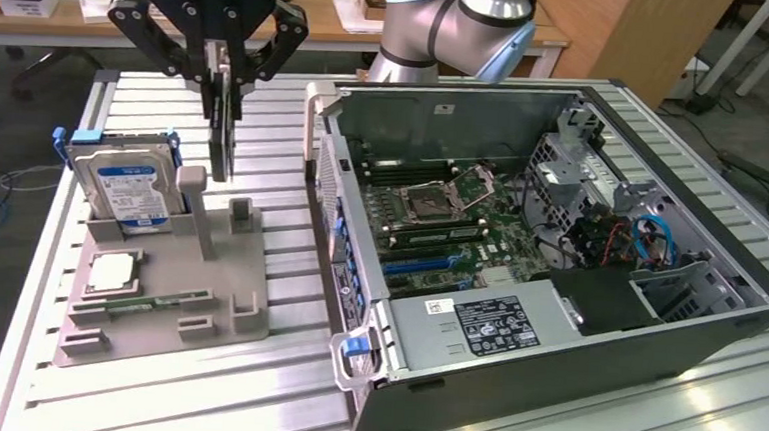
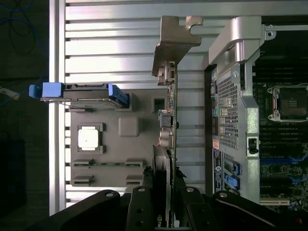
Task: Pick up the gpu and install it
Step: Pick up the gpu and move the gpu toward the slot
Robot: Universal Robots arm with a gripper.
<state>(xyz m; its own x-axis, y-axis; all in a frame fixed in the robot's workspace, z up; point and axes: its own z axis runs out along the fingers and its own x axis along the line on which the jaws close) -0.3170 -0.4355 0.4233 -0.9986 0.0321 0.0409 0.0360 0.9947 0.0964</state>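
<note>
1. Hard to read: the gpu (image 1: 223, 151) is edge-on in both views, so its cooler face barely shows. The exterior frame cuts off the top of the hand (image 1: 227, 91). In the wrist view the gripped end is buried between the fingers (image 2: 142, 207).
2. Pose: the hand points straight down, clamped narrow on the gpu. The card hangs vertically over the grey fixture tray (image 1: 219, 296) on the bench (image 1: 186, 394), just beside the hard drive (image 1: 126, 190), at the exterior view's left of the open PC case (image 1: 548, 386). Can't tell if its lower end clears the tray.
3. Wrist view adds the silver bracket (image 2: 175, 41) at the card's far end. Exterior view adds the motherboard (image 1: 451, 220) and the arm (image 1: 450, 29) behind the case.
</note>
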